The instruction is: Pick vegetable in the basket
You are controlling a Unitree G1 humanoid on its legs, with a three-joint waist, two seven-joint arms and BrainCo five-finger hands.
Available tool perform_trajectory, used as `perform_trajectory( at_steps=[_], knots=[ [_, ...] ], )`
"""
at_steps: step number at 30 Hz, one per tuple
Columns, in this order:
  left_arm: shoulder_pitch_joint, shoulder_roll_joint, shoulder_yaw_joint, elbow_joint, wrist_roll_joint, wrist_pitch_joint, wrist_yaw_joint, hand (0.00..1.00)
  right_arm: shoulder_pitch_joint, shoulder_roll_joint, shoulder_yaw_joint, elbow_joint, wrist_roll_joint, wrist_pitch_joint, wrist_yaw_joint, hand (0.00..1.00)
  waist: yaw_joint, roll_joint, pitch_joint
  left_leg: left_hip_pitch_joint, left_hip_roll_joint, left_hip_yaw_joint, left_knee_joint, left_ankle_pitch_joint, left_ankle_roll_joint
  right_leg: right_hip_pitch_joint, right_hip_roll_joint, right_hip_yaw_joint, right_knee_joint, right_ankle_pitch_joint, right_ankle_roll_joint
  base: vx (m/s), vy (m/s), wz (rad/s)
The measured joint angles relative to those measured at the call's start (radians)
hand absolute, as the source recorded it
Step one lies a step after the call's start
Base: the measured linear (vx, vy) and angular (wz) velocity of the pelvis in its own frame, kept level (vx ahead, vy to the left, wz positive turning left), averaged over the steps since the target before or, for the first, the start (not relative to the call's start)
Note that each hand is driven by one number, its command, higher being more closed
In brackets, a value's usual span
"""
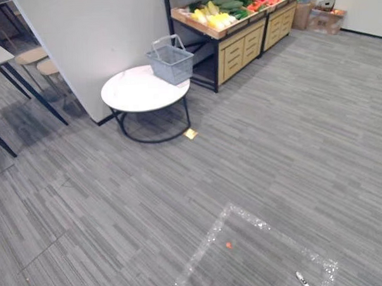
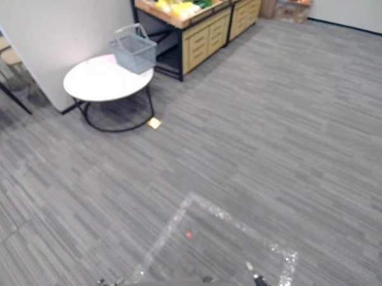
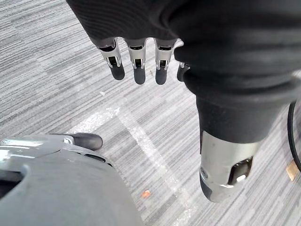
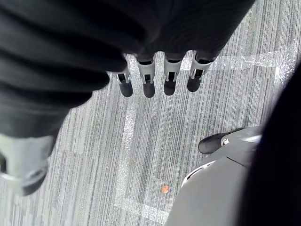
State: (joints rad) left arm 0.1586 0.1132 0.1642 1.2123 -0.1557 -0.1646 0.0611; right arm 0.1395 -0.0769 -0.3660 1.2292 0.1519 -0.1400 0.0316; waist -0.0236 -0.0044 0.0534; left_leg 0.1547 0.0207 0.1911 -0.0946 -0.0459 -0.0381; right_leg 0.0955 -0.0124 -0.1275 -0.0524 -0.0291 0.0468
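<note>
I am at the very start of this job, at the approach step: my 2 hands hang down over the grey carpet, well apart from everything I need. My left hand [image 3: 138, 63] has its fingers straight and loose with nothing in them, and my right hand [image 4: 149, 81] is the same, slack and empty. The vegetables [image 1: 218, 14] lie in the trays on top of the wooden produce stand [image 1: 241, 49] far ahead of me, yellow ones nearest, green behind them and red further along. The grey wire basket [image 1: 170, 61] stands with its handles up at the far edge of the round white counter [image 1: 135, 91], just beside the stand. As I judge it, the next move calls for walking, not reaching: out of the taped square [image 1: 258, 224] on the floor and across the carpet until the stand and the basket are both within reach, then bringing 1 hand to a vegetable. The stand's far end is cut off at the top of my view. The vegetables are too small for me to name. I cannot make out whether the basket holds anything.
</note>
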Motion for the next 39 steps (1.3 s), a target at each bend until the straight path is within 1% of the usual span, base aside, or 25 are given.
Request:
perform_trajectory(
  at_steps=[5,8,10,12,13,15,16,17,18,20,22,24,26,28,29,30,31,32,33,34,35,36,37,38,39],
  knots=[
    [-0.009,0.0,0.001,0.0,0.0,0.001,0.001,0.0,-0.004,-0.002,0.0,-0.003,-0.037,0.002,0.0,0.0,-0.001,0.001,0.006,-0.011,0.008,0.02,0.0,-0.001,0.002,-0.019,0.009,0.015,0.012,0.0,-0.001,-0.04,-0.036,-0.13],
    [-0.019,0.001,0.004,0.0,0.0,0.001,0.005,0.0,-0.021,-0.003,0.0,-0.003,-0.049,0.005,0.0,0.0,0.0,0.007,0.028,-0.028,0.018,0.036,0.004,-0.006,-0.006,-0.076,0.015,0.027,0.095,-0.03,-0.031,-0.02,-0.058,-0.13],
    [-0.04,0.001,0.035,-0.001,0.0,0.003,0.009,0.0,-0.035,-0.003,-0.001,-0.001,-0.073,0.007,0.0,0.0,0.0,-0.009,0.049,-0.068,0.032,0.045,0.104,-0.055,-0.016,-0.1,0.016,0.033,0.141,-0.057,-0.038,0.0,-0.08,-0.15],
    [-0.043,-0.006,0.069,-0.005,0.0,0.004,0.012,0.0,-0.036,-0.008,-0.003,-0.001,-0.074,0.007,0.0,0.0,0.001,0.003,0.07,-0.147,0.082,0.048,0.309,-0.154,-0.033,-0.106,0.033,0.033,0.175,-0.094,-0.057,-0.02,-0.12,-0.08],
    [-0.04,-0.012,0.1,-0.029,-0.011,0.015,0.009,0.0,-0.036,-0.008,-0.013,0.004,-0.075,0.008,-0.001,0.0,0.0,0.014,0.086,-0.264,0.135,0.046,0.591,-0.17,-0.042,-0.091,0.048,0.027,0.181,-0.108,-0.079,0.01,-0.117,0.05],
    [-0.041,-0.028,0.145,-0.049,-0.031,0.015,0.009,0.0,-0.028,-0.011,-0.024,0.004,-0.076,0.009,0.0,0.0,0.002,0.017,0.105,-0.332,0.171,0.036,0.765,-0.133,-0.006,-0.068,0.058,0.023,0.192,-0.12,-0.089,0.04,-0.093,0.05],
    [-0.036,-0.05,0.182,-0.062,-0.041,0.017,0.009,0.0,-0.03,-0.011,-0.02,-0.001,-0.075,0.009,-0.002,0.0,0.007,0.02,0.13,-0.387,0.192,0.01,0.915,-0.057,0.015,-0.037,0.061,0.023,0.216,-0.146,-0.097,0.07,-0.054,0.02],
    [-0.035,-0.055,0.196,-0.069,-0.06,0.017,0.008,0.0,-0.026,-0.009,-0.01,-0.005,-0.075,0.009,-0.002,0.0,0.011,0.014,0.134,-0.428,0.193,-0.009,0.992,-0.031,0.013,-0.031,0.058,0.026,0.228,-0.161,-0.105,0.11,-0.035,0.02],
    [-0.034,-0.058,0.196,-0.072,-0.075,0.019,0.008,0.0,-0.031,-0.008,-0.009,-0.007,-0.075,0.009,-0.003,0.0,0.014,0.017,0.134,-0.459,0.18,-0.023,1.025,-0.05,0.003,-0.024,0.052,0.028,0.238,-0.175,-0.107,0.11,-0.012,0.02],
    [-0.035,-0.067,0.187,-0.071,-0.079,0.021,0.009,0.0,-0.048,-0.019,-0.011,-0.007,-0.075,0.009,-0.002,0.0,0.027,0.017,0.137,-0.51,0.146,-0.039,0.975,-0.088,-0.004,-0.018,0.034,0.038,0.241,-0.185,-0.112,0.18,0.016,-0.04],
    [-0.028,-0.069,0.174,-0.072,-0.094,0.02,0.009,0.0,-0.077,-0.024,0.0,-0.005,-0.074,0.009,-0.001,0.0,0.052,0.017,0.138,-0.536,0.114,-0.036,0.786,-0.085,-0.007,-0.018,0.012,0.058,0.239,-0.197,-0.106,0.2,0.053,-0.25],
    [-0.004,-0.075,0.158,-0.072,-0.097,0.019,0.01,0.0,-0.098,-0.03,0.033,-0.018,-0.074,0.005,-0.002,0.0,0.056,0.028,0.137,-0.53,0.107,-0.039,0.395,-0.002,-0.017,0.003,0.006,0.069,0.226,-0.226,-0.086,0.27,0.084,-0.17],
    [0.012,-0.082,0.156,-0.07,-0.097,0.019,0.012,0.0,-0.096,-0.036,0.059,-0.036,-0.074,0.003,-0.002,0.0,0.058,0.041,0.138,-0.535,0.118,-0.039,0.2,0.049,-0.03,0.034,0.012,0.074,0.226,-0.27,-0.055,0.38,0.151,-0.07],
    [0.032,-0.094,0.155,-0.062,-0.095,0.02,0.012,0.0,-0.096,-0.045,0.063,-0.036,-0.074,0.003,-0.001,0.0,0.067,0.056,0.13,-0.553,0.14,-0.037,0.178,0.051,-0.029,0.073,0.015,0.089,0.225,-0.32,-0.028,0.58,0.313,-0.25],
    [0.046,-0.094,0.156,-0.057,-0.094,0.022,0.012,0.0,-0.095,-0.044,0.065,-0.035,-0.074,0.003,-0.002,0.0,0.072,0.054,0.126,-0.558,0.143,-0.038,0.206,0.104,-0.014,0.108,0.002,0.105,0.226,-0.356,-0.018,0.68,0.397,-0.39],
    [0.07,-0.071,0.157,-0.057,-0.084,0.021,0.011,0.0,-0.087,-0.03,0.076,-0.032,-0.074,0.003,0.0,0.0,0.085,0.017,0.088,-0.571,0.108,-0.014,0.266,0.181,0.004,0.117,-0.055,0.119,0.226,-0.386,-0.027,0.61,0.322,-0.43],
    [0.079,-0.067,0.155,-0.056,-0.074,0.021,0.011,0.0,-0.075,-0.019,0.084,-0.024,-0.075,0.002,0.001,0.0,0.088,-0.012,0.062,-0.579,0.084,-0.001,0.276,0.186,0.011,0.108,-0.077,0.138,0.242,-0.383,-0.023,0.64,0.254,-0.31],
    [0.079,-0.04,0.151,-0.037,-0.059,0.021,0.011,0.0,-0.076,-0.001,0.096,-0.008,-0.075,0.002,0.005,0.0,0.091,-0.051,0.021,-0.586,0.034,0.015,0.273,0.167,0.044,0.05,-0.125,0.173,0.329,-0.354,-0.021,0.54,0.173,-0.05],
    [0.072,-0.032,0.146,-0.03,-0.057,0.021,0.011,0.0,-0.077,0.004,0.094,-0.005,-0.075,0.001,0.006,0.0,0.086,-0.054,0.019,-0.578,0.016,0.016,0.276,0.155,0.064,0.025,-0.135,0.19,0.389,-0.326,-0.008,0.82,0.295,0.32],
    [0.054,-0.024,0.147,-0.028,-0.057,0.022,0.011,0.0,-0.079,0.007,0.056,0.005,-0.076,-0.001,0.012,0.0,0.078,-0.061,0.022,-0.53,-0.023,0.018,0.281,0.121,0.091,-0.018,-0.152,0.214,0.561,-0.227,0.025,0.69,0.265,0.41],
    [0.05,-0.022,0.145,-0.029,-0.057,0.022,0.01,0.0,-0.075,0.005,0.049,0.006,-0.076,0.0,0.013,0.0,0.078,-0.061,0.022,-0.504,-0.036,0.017,0.284,0.097,0.097,-0.039,-0.157,0.222,0.635,-0.166,0.039,0.79,0.311,0.34],
    [0.048,-0.022,0.142,-0.031,-0.057,0.022,0.007,0.0,-0.07,0.003,0.048,0.004,-0.075,0.0,0.015,0.0,0.079,-0.061,0.025,-0.436,-0.053,0.014,0.282,0.051,0.107,-0.079,-0.163,0.232,0.78,0.004,0.103,0.61,0.226,0.12],
    [0.05,-0.016,0.126,-0.031,-0.056,0.023,0.003,0.0,-0.067,0.003,0.049,0.002,-0.076,-0.004,0.019,0.0,0.071,-0.053,0.031,-0.361,-0.066,0.006,0.272,0.009,0.114,-0.119,-0.164,0.232,0.934,0.086,0.154,0.58,0.21,0.09],
    [0.05,-0.011,0.112,-0.031,-0.056,0.023,0.001,0.0,-0.067,0.002,0.049,-0.001,-0.076,-0.004,0.022,0.0,0.062,-0.052,0.032,-0.328,-0.069,-0.001,0.271,-0.007,0.12,-0.147,-0.166,0.225,1.012,0.082,0.153,0.55,0.162,0.17],
    [0.038,-0.007,0.088,-0.035,-0.055,0.024,-0.001,0.0,-0.066,-0.001,0.05,-0.012,-0.076,-0.004,0.022,0.0,0.049,-0.047,0.036,-0.254,-0.075,-0.016,0.256,-0.046,0.122,-0.207,-0.165,0.182,1.134,0.059,0.119,0.42,0.098,0.11]
  ],
)
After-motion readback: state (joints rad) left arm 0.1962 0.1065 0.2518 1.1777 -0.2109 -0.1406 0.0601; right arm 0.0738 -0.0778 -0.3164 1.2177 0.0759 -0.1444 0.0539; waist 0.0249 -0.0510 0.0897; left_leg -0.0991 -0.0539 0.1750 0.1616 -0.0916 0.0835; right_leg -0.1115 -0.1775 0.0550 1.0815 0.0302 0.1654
